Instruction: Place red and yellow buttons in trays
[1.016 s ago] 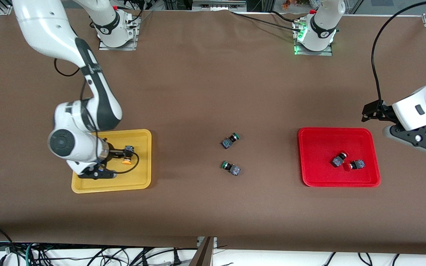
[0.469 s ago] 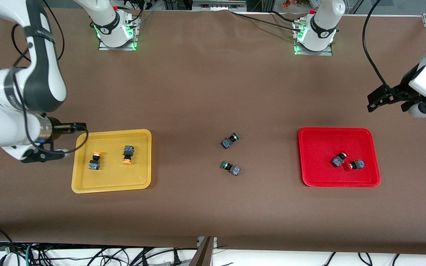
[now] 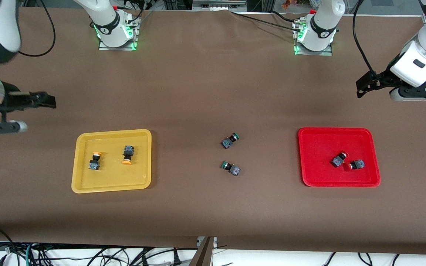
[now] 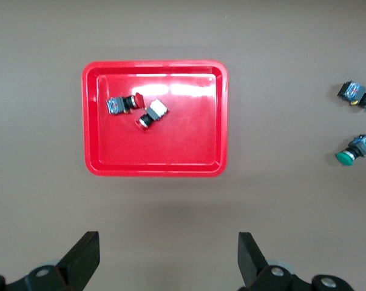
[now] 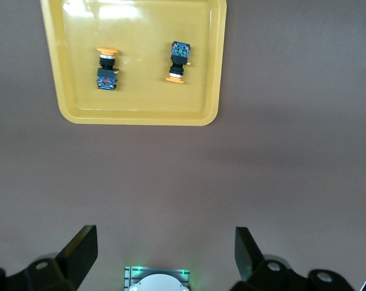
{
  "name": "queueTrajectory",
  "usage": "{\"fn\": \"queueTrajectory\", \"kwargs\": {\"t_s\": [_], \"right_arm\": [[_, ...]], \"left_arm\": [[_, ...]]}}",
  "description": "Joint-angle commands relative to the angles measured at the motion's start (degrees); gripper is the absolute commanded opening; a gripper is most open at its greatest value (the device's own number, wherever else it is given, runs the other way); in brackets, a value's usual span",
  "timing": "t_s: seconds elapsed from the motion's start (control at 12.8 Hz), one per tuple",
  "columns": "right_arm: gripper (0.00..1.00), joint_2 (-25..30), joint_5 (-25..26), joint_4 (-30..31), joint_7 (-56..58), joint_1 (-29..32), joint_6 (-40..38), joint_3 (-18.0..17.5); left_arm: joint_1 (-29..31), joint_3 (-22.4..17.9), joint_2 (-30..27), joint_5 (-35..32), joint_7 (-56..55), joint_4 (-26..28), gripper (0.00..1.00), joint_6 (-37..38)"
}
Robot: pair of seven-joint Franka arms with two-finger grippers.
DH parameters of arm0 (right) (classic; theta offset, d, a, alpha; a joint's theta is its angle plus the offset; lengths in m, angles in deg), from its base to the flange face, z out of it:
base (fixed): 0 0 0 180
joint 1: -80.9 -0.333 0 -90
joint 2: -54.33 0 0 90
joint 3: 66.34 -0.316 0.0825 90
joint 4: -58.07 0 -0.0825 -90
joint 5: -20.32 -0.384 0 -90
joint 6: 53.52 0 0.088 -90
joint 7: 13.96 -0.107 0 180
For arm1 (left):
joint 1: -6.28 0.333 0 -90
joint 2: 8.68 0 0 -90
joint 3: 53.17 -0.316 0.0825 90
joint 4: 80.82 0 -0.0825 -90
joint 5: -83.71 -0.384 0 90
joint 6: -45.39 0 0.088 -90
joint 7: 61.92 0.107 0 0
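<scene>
A: Where are the buttons sitting?

B: Two yellow buttons (image 3: pixel 94 161) (image 3: pixel 127 154) are lying apart in the yellow tray (image 3: pixel 83 184), clear of its rims. Two red buttons (image 3: pixel 338 159) (image 3: pixel 354 165) are touching in the red tray (image 3: pixel 309 181), toward its nearer rim. Two green buttons (image 3: pixel 229 140) (image 3: pixel 231 168) are lying on bare table (image 3: pixel 213 207) between the trays, with open room all around.

A: Grippers?

B: Right gripper (image 3: pixel 48 101) is hanging over bare table at its own end, fingers (image 5: pixel 79 251) spread wide, holding nothing. Left gripper (image 3: pixel 362 87) is hanging off the red tray's farther edge, fingers (image 4: pixel 85 257) wide apart, empty.
</scene>
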Motion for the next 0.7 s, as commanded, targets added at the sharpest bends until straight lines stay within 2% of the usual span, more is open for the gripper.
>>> {"fn": "queueTrajectory", "kwargs": {"t_s": [0.0,0.23,0.31,0.47,0.62], "right_arm": [[1.0,7.3,1.9,6.1,0.1,0.9,-0.7,-3.6],[1.0,14.1,1.2,8.7,0.4,3.9,-0.2,-5.2],[1.0,15.3,1.1,8.8,0.4,4.9,-0.7,-5.2],[1.0,18.4,1.3,12.7,0.4,5.1,-1.4,-5.5],[1.0,18.9,1.3,13.7,0.3,5.5,-1.6,-6.7]], "left_arm": [[-0.7,-0.3,1.0,-0.6,-0.8,-2.0,1.0,1.9],[-0.6,-0.4,1.6,-0.5,-0.3,-3.3,1.0,2.2],[-0.6,-0.4,2.1,-0.6,-0.4,-3.7,1.0,2.3],[-0.7,-0.3,2.7,-0.5,-0.3,-4.5,1.0,2.3],[-0.7,-0.4,2.9,-0.5,-0.3,-4.5,1.0,2.3]]}}
